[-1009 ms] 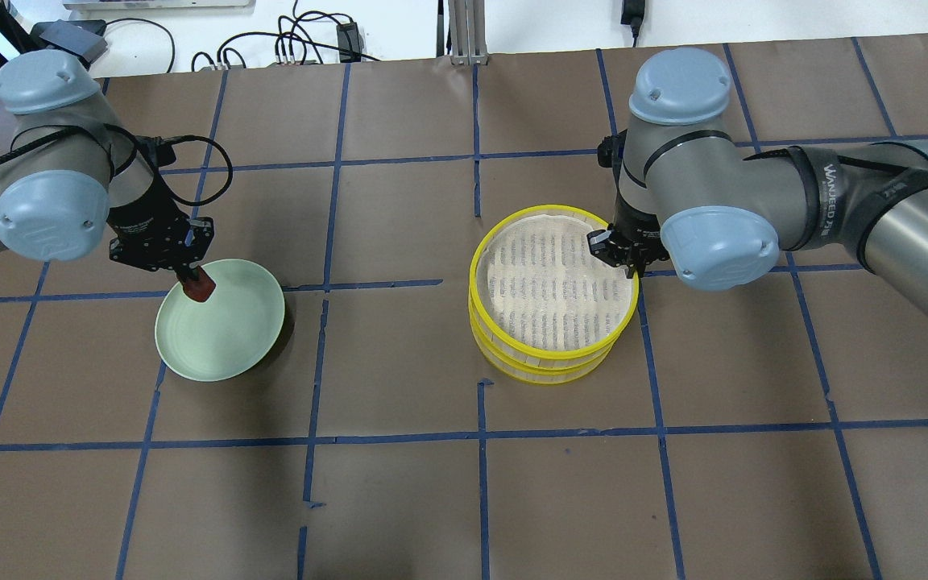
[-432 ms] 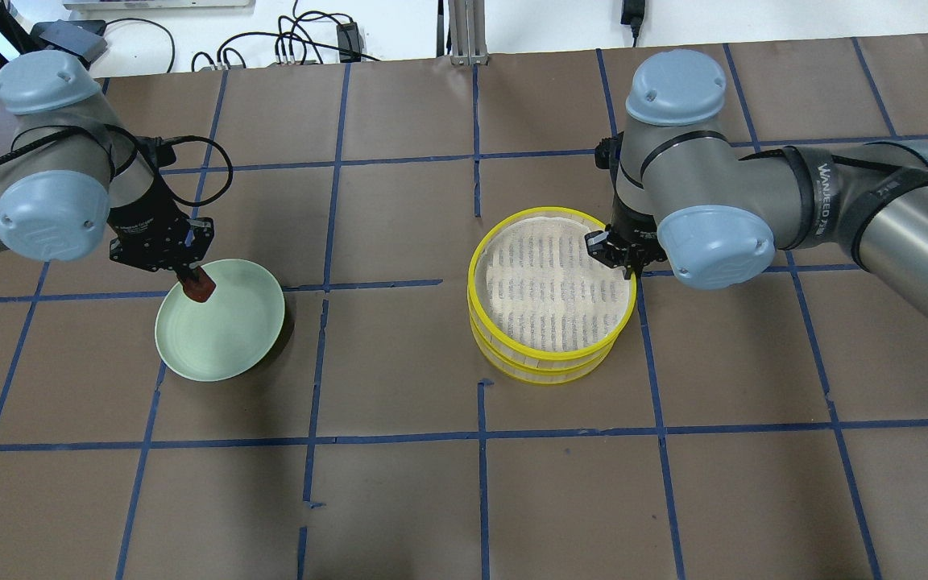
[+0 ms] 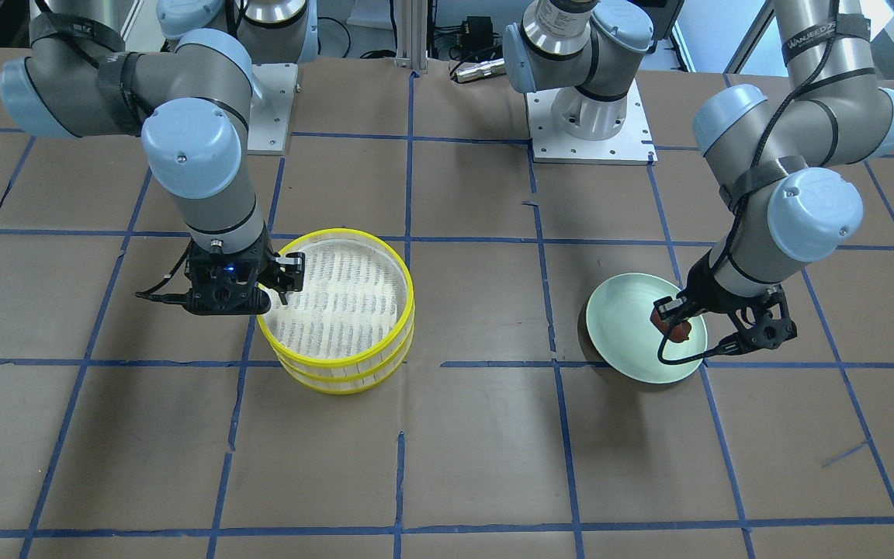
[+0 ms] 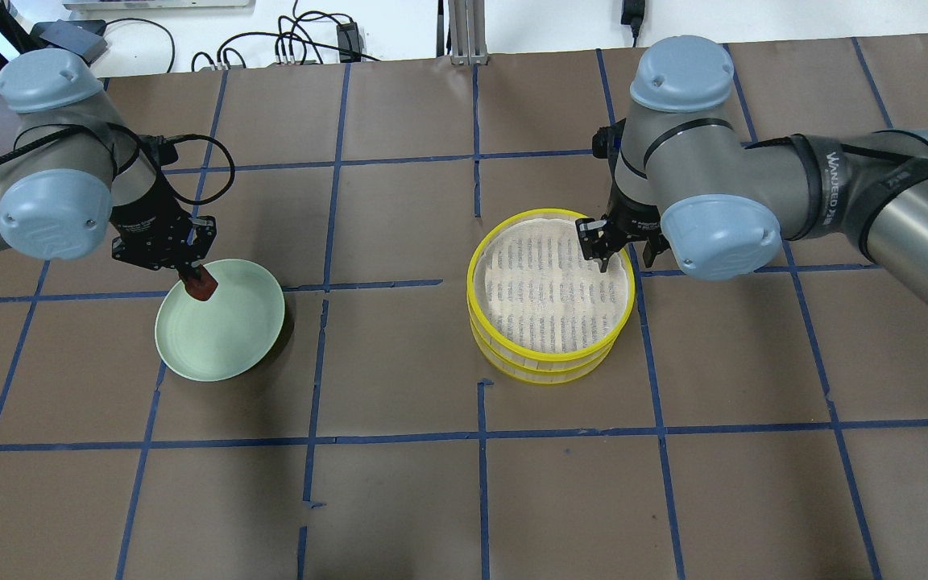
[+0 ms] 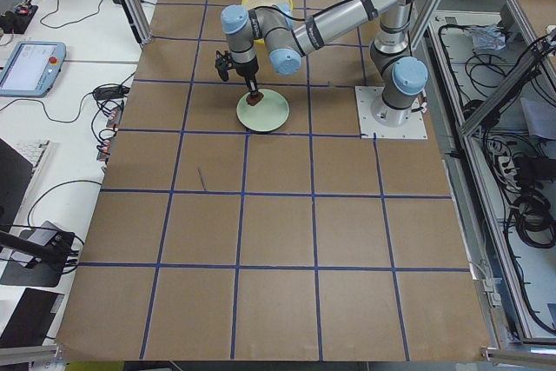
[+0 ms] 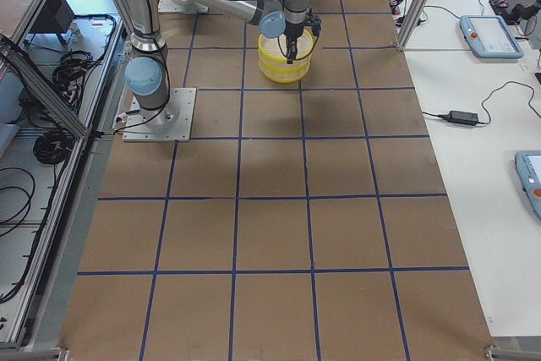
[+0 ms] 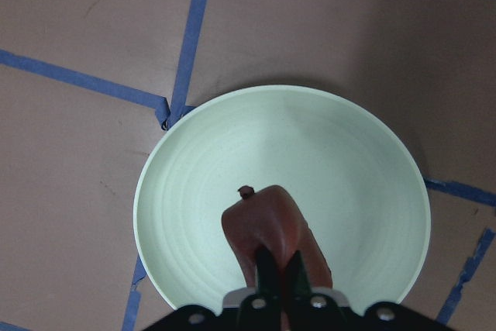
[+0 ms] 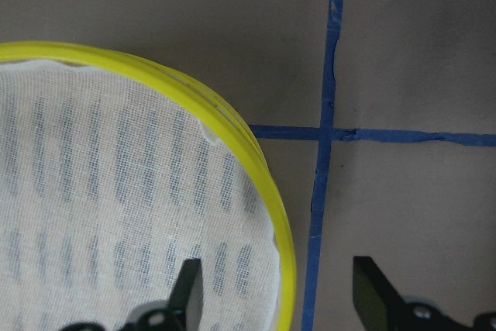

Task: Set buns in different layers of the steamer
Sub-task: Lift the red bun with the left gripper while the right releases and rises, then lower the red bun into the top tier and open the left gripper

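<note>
Brown tabletop (image 4: 399, 499), taped in blue squares: left hand (image 4: 192, 279) pinches the reddish-brown bun (image 7: 263, 222) over the green plate (image 4: 230, 346); from overhead the steamer (image 4: 544, 354) lies at its 3 o'clock, the open right hand (image 8: 279, 288) straddling its rim.

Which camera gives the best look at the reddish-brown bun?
The left wrist view: the reddish-brown bun looms large, pinched in the left claw over the pale green plate. Overhead and front-facing views show only a small red spot at the plate's edge; the left side view, a speck. The right wrist and right side views miss it.
</note>
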Controlling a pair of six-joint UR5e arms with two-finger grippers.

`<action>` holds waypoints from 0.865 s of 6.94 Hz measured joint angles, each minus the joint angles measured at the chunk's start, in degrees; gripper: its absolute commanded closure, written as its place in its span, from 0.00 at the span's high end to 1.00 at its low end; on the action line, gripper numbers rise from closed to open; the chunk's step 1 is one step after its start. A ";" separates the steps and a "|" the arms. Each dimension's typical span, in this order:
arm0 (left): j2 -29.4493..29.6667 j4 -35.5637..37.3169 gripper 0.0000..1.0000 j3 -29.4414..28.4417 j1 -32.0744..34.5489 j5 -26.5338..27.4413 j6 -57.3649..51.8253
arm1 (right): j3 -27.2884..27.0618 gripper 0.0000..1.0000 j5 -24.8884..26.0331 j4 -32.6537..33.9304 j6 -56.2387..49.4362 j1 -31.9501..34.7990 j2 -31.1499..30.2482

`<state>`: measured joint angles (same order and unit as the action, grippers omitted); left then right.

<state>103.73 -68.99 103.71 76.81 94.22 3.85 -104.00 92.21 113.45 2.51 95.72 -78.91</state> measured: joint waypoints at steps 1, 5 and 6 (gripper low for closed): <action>-0.27 -1.36 0.08 -1.70 3.36 -0.08 4.02 | 3.45 1.00 0.00 -5.02 -0.66 -0.87 -0.88; -0.24 -7.59 0.09 -11.85 24.95 -10.01 30.49 | 13.75 1.00 -0.17 -22.25 -2.60 -6.62 -5.00; 0.60 -4.15 0.12 -12.03 29.79 -13.39 36.26 | 13.96 1.00 -0.18 -22.60 -2.50 -6.79 -5.55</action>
<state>104.33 -73.14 91.69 106.60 80.84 40.11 -90.05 92.03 90.85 0.02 88.92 -84.46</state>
